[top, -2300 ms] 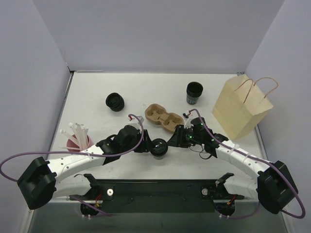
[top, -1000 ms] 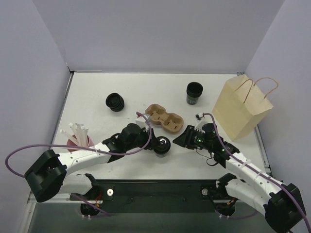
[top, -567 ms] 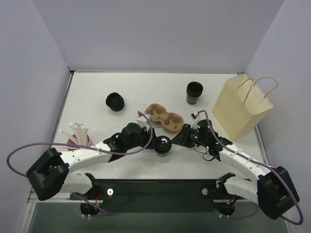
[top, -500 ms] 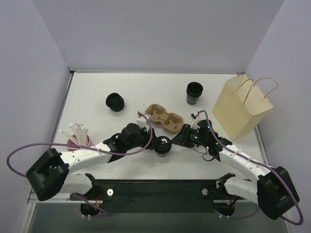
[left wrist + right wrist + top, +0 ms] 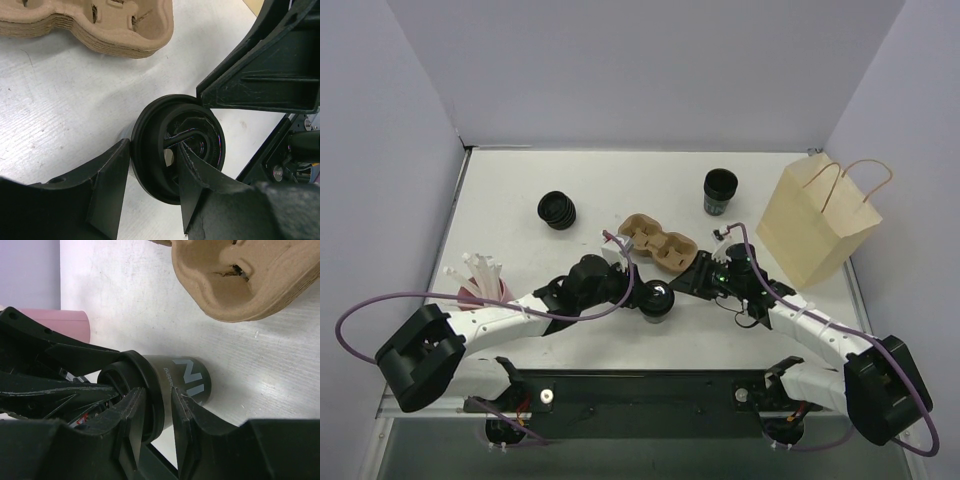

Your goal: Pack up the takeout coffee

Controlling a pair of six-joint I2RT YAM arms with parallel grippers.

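Note:
The takeout coffee [image 5: 658,299], a small black cup with its round black lid on, stands on the table just in front of the brown pulp carrier [image 5: 658,244]. My left gripper [image 5: 641,296] holds it from the left. In the left wrist view one finger [image 5: 107,186] presses the outside of the lid [image 5: 155,150] and the other lies across the lid's top. My right gripper [image 5: 679,287] comes in from the right. Its jaws [image 5: 159,396] pinch the lid's rim, one finger on top and one on the cup wall [image 5: 187,377] below.
A stack of lidless black cups [image 5: 720,190] stands at the back, and a stack of loose lids [image 5: 558,209] lies at the back left. A paper bag [image 5: 818,222] stands open at the right. A pink cup of white stirrers [image 5: 480,282] is by the left arm.
My right gripper has moved slightly left from just beside the cup onto its rim. The left gripper and the cup have barely shifted.

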